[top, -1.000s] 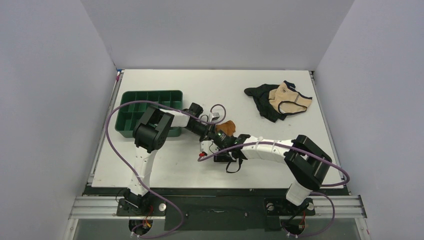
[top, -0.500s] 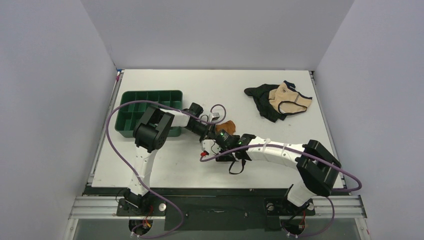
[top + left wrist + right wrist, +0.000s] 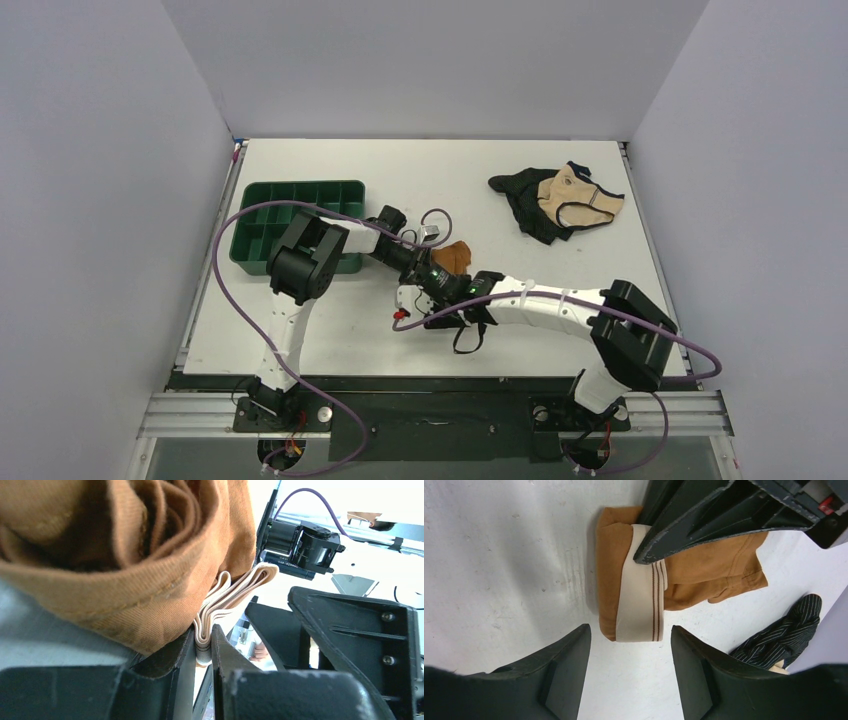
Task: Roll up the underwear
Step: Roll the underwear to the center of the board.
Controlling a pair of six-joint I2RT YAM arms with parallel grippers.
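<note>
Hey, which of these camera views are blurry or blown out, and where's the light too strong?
Top external: even, soft light, sharp throughout, hardly any shadow on the table. Left wrist: the underwear crowds the lens, and the bright background at upper right is blown out. Right wrist: table and underwear crisp, its own fingers slightly soft.

Bright, even light from above; the white tabletop (image 3: 520, 180) shows only soft shadows. Left wrist foreground is blurred, its background overexposed.
</note>
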